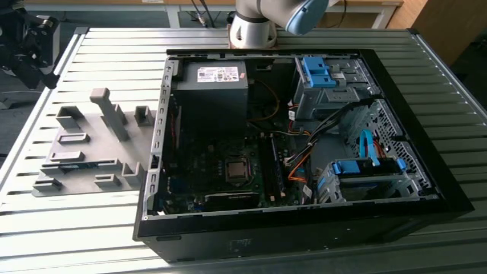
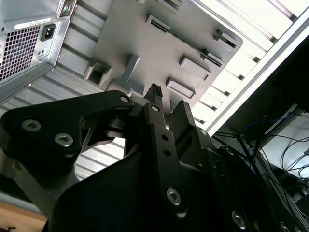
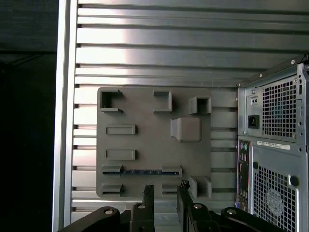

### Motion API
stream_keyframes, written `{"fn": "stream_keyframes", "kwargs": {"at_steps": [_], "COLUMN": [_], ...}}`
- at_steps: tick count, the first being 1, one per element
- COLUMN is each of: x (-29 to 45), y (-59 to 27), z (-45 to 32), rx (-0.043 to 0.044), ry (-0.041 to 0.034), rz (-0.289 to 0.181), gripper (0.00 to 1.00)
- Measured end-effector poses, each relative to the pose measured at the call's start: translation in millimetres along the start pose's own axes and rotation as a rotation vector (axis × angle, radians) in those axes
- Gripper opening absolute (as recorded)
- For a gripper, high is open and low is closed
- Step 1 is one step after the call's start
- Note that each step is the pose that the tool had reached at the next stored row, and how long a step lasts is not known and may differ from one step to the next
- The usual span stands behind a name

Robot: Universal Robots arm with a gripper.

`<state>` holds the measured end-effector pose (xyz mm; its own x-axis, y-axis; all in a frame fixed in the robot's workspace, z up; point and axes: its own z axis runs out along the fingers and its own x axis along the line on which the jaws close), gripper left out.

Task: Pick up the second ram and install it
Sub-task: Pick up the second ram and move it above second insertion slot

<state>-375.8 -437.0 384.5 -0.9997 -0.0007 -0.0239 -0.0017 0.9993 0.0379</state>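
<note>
The second ram (image 3: 141, 171) is a thin blue-green stick standing on edge in a long slot of the grey holder tray (image 3: 145, 116), between two end blocks. In the exterior view the second ram (image 1: 78, 166) shows as a short blue-green strip near the front of the tray (image 1: 84, 142). My gripper (image 3: 165, 189) hovers above the tray's near edge, open, with nothing between its black fingers (image 3: 147, 192). The gripper (image 2: 168, 99) also points toward the tray (image 2: 140, 48) in the second wrist view. It touches nothing.
An open black computer case (image 1: 449, 188) lies on the ribbed metal table (image 1: 114, 51), at the exterior view's right of the tray. Its motherboard has a processor socket (image 1: 237, 169) with memory slots (image 1: 272, 165) beside it. The case's rear panel (image 3: 275, 159) stands close to the tray.
</note>
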Motion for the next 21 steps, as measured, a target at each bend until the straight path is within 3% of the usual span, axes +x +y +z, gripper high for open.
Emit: {"fn": "stream_keyframes", "kwargs": {"at_steps": [5, 9, 21], "x": [0.0, 0.0, 0.0], "y": [0.0, 0.0, 0.0], "z": [0.0, 0.1, 0.0], "rx": [0.0000, -0.0012, -0.0013], "ry": [0.0000, 0.0018, 0.0021], "rz": [-0.001, -0.050, -0.054], "gripper": [0.33, 0.33, 0.33]}}
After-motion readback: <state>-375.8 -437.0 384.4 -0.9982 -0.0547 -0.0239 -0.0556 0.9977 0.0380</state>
